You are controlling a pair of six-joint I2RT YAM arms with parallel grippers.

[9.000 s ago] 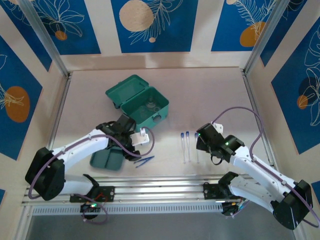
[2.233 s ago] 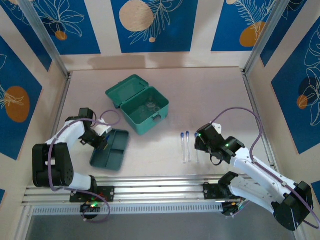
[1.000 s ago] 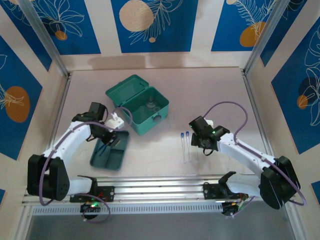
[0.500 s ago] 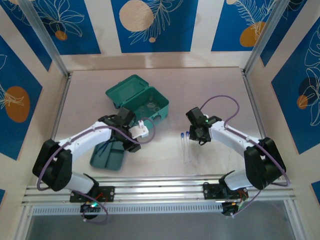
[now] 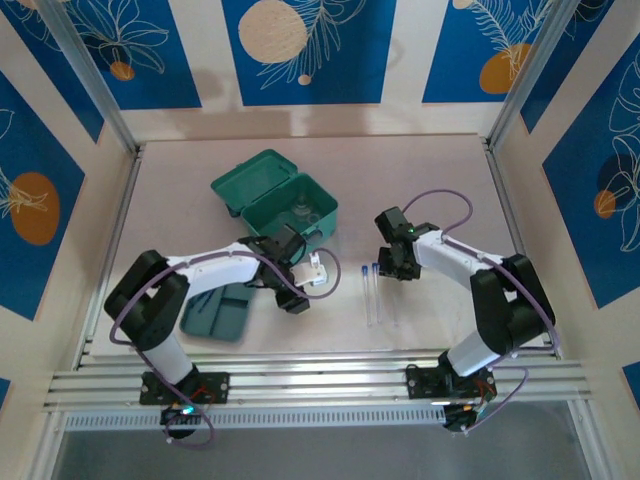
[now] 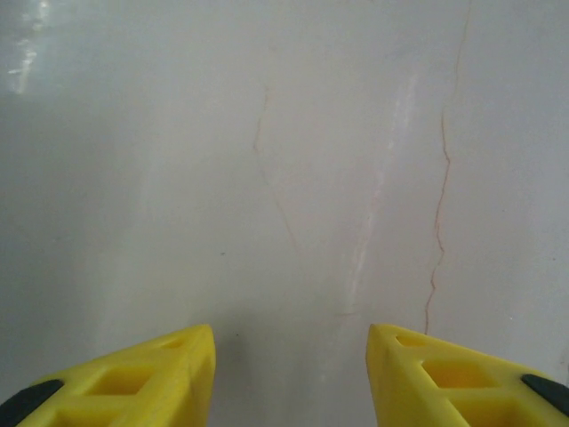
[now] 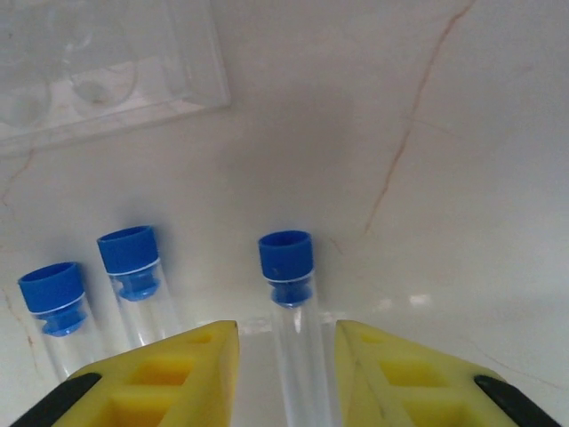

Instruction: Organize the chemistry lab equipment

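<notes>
Right claw (image 7: 286, 360), open, straddles the rightmost tube (image 7: 286, 258), long axis running between its fingers (image 7: 178, 374), apparently untouched; left claw (image 6: 291, 365), also open, is farther off.

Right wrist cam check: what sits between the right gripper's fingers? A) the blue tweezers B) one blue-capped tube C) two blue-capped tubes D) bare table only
B: a single blue-capped tube lies in the gap of the open right gripper, which straddles it but has not yet clamped it.
</notes>
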